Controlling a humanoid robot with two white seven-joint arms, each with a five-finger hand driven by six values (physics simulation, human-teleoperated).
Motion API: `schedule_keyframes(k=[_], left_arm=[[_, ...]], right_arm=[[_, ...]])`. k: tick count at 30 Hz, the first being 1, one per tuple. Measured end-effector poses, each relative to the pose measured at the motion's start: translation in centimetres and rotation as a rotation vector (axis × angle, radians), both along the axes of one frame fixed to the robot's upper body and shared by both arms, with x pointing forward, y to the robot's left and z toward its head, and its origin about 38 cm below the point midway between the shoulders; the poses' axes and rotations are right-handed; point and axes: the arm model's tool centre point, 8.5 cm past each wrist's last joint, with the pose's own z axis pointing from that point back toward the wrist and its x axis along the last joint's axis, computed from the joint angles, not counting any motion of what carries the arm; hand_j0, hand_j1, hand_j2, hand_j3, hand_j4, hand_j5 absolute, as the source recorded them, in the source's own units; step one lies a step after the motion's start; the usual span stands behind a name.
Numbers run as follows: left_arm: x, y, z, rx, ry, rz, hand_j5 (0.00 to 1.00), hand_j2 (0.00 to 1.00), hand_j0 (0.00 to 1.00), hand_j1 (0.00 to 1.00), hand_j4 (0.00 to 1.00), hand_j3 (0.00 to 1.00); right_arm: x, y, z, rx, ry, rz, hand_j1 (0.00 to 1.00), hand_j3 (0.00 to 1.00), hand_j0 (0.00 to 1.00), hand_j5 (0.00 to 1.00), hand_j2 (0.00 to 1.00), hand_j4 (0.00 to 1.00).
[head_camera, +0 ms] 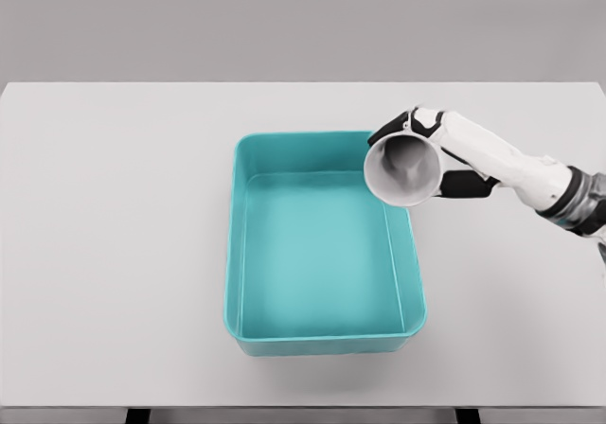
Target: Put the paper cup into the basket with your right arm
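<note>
A: Starting nearest you, what do you see?

B: You see the front edge of the white table, and on it the teal basket, a shallow rectangular tub with rounded corners, its long side running away from you. Nothing lies on its floor.

A: And the paper cup?

B: You find it further back, at the basket's far right corner. The paper cup is white, tipped on its side so that its open mouth faces you and a little to the left. You look straight into its grey inside. It overlaps the basket's right rim in your view, so it is held above that corner, not resting on the basket floor.

A: Who holds it?

B: Your right hand. Its arm comes in from the right edge of the picture, white with a dark band at the wrist. The fingers are wrapped around the cup's body behind the mouth: you see dark fingertips curling over the top of the rim and the thumb side below, at the cup's right. So the hand is clamped on the cup.

A: The left arm?

B: You cannot see it anywhere in this view
</note>
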Motion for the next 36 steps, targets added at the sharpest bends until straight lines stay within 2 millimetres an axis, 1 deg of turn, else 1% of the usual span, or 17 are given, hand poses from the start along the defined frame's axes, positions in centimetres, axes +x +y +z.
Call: schedule_keyframes(k=[2, 5, 10, 14, 18, 22, 25, 31, 33, 36], left_arm=[[0.0, 0.0, 0.0, 0.0, 0.0, 0.0, 1.0, 1.0, 1.0, 1.0, 1.0, 1.0], [0.0, 0.0, 0.0, 0.0, 0.0, 0.0, 1.0, 1.0, 1.0, 1.0, 1.0, 1.0], [0.0, 0.0, 0.0, 0.0, 0.0, 0.0, 1.0, 1.0, 1.0, 1.0, 1.0, 1.0], [0.0, 0.0, 0.0, 0.0, 0.0, 0.0, 1.0, 1.0, 1.0, 1.0, 1.0, 1.0], [0.0, 0.0, 0.0, 0.0, -0.001, 0.0, 1.0, 1.0, 1.0, 1.0, 1.0, 1.0], [0.0, 0.0, 0.0, 0.0, 0.0, 0.0, 1.0, 1.0, 1.0, 1.0, 1.0, 1.0], [0.0, 0.0, 0.0, 0.0, 0.0, 0.0, 1.0, 1.0, 1.0, 1.0, 1.0, 1.0], [0.0, 0.0, 0.0, 0.0, 0.0, 0.0, 1.0, 1.0, 1.0, 1.0, 1.0, 1.0], [0.0, 0.0, 0.0, 0.0, 0.0, 0.0, 1.0, 1.0, 1.0, 1.0, 1.0, 1.0], [0.0, 0.0, 0.0, 0.0, -0.001, 0.0, 1.0, 1.0, 1.0, 1.0, 1.0, 1.0]], right_arm=[[-0.3, 0.4, 0.6, -0.025, -0.019, 0.022, 0.45, 0.45, 0.45, 0.45, 0.45, 0.45], [-0.1, 1.3, 2.2, -0.067, -0.066, 0.06, 0.45, 0.45, 0.45, 0.45, 0.45, 0.45], [0.1, 3.2, 2.5, -0.154, -0.097, 0.113, 0.45, 0.45, 0.45, 0.45, 0.45, 0.45], [0.2, 3.7, 2.4, -0.243, -0.109, 0.141, 0.45, 0.45, 0.45, 0.45, 0.45, 0.45], [-0.1, 3.8, 1.0, -0.342, -0.096, 0.163, 0.45, 0.45, 0.45, 0.45, 0.45, 0.45], [-0.4, 4.1, 0.0, -0.398, -0.088, 0.178, 0.45, 0.45, 0.45, 0.45, 0.45, 0.45], [0.0, 4.7, 0.9, -0.426, -0.118, 0.19, 0.45, 0.45, 0.45, 0.45, 0.45, 0.45], [0.2, 5.9, 0.6, -0.459, -0.116, 0.223, 0.45, 0.45, 0.45, 0.45, 0.45, 0.45], [0.5, 6.2, 1.0, -0.47, -0.126, 0.228, 0.45, 0.45, 0.45, 0.45, 0.45, 0.45], [0.8, 6.5, 0.4, -0.488, -0.113, 0.235, 0.45, 0.45, 0.45, 0.45, 0.45, 0.45]])
